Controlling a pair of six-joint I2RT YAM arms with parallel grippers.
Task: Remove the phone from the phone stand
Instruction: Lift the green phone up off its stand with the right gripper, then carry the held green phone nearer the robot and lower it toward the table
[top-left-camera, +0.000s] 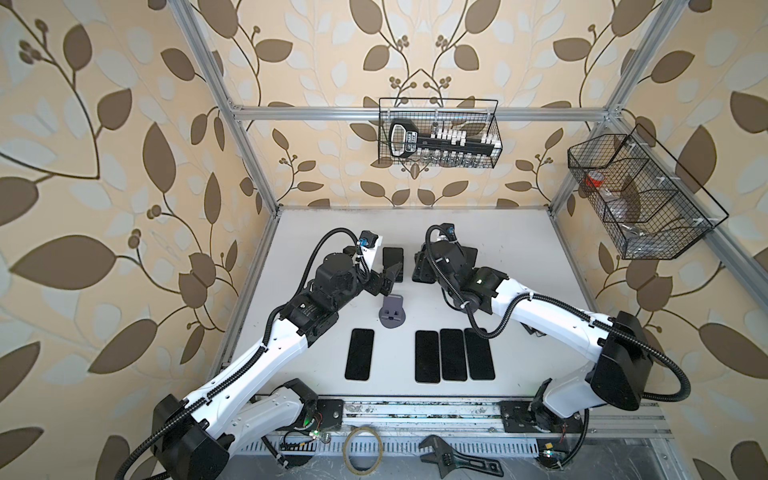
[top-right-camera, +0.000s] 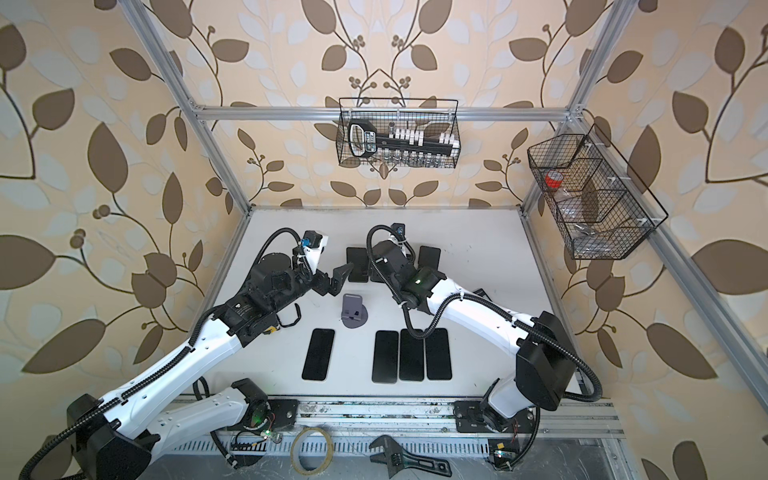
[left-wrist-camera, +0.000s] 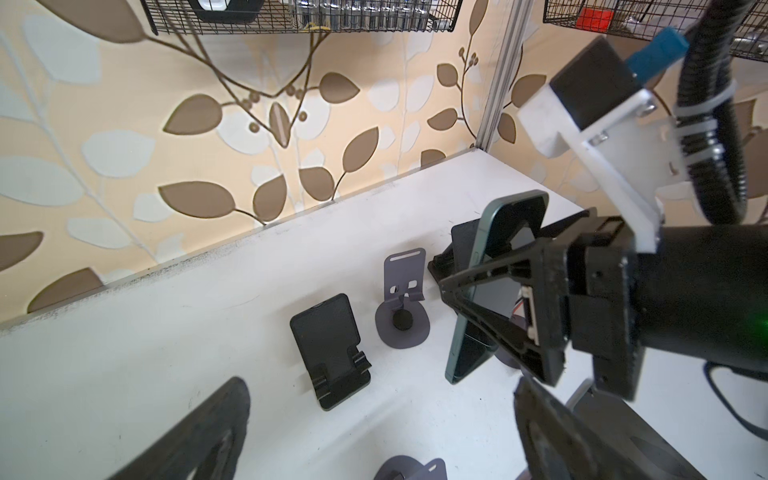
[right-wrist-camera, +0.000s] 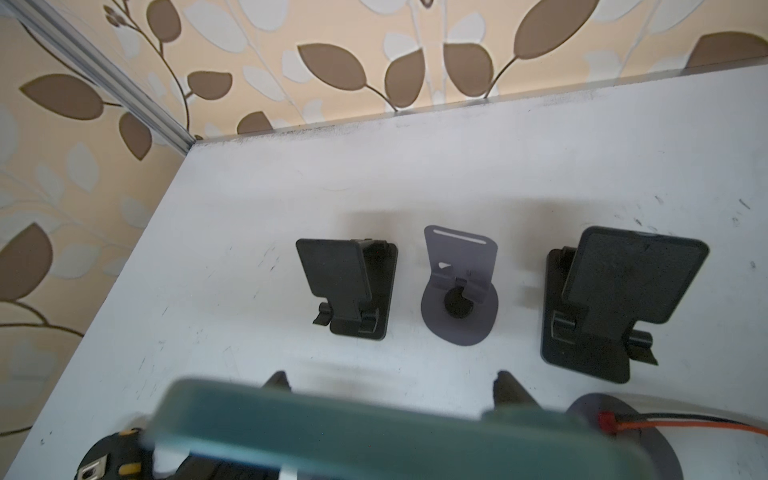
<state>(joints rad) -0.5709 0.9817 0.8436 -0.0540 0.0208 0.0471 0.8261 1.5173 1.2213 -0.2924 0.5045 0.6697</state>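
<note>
My right gripper (left-wrist-camera: 461, 286) is shut on the phone (left-wrist-camera: 490, 232), a dark slab with a green edge held upright on its end. In the right wrist view the phone (right-wrist-camera: 374, 432) is a blurred green bar across both fingers. Its lower end hangs well above the table, just in front of the grey round base of a phone stand (left-wrist-camera: 509, 359), which also shows in the right wrist view (right-wrist-camera: 619, 419). I cannot tell whether phone and stand touch. My left gripper (left-wrist-camera: 374, 432) is open and empty, high over the table in both top views (top-left-camera: 390, 280) (top-right-camera: 338, 280).
A row of empty stands lies beyond the phone: a black stand (right-wrist-camera: 349, 286), a grey stand (right-wrist-camera: 459, 286) and another black stand (right-wrist-camera: 615, 299). A further grey stand (top-left-camera: 392, 318) sits mid-table. Several phones (top-left-camera: 453, 353) lie flat near the front. Wire baskets (top-left-camera: 438, 133) hang on the walls.
</note>
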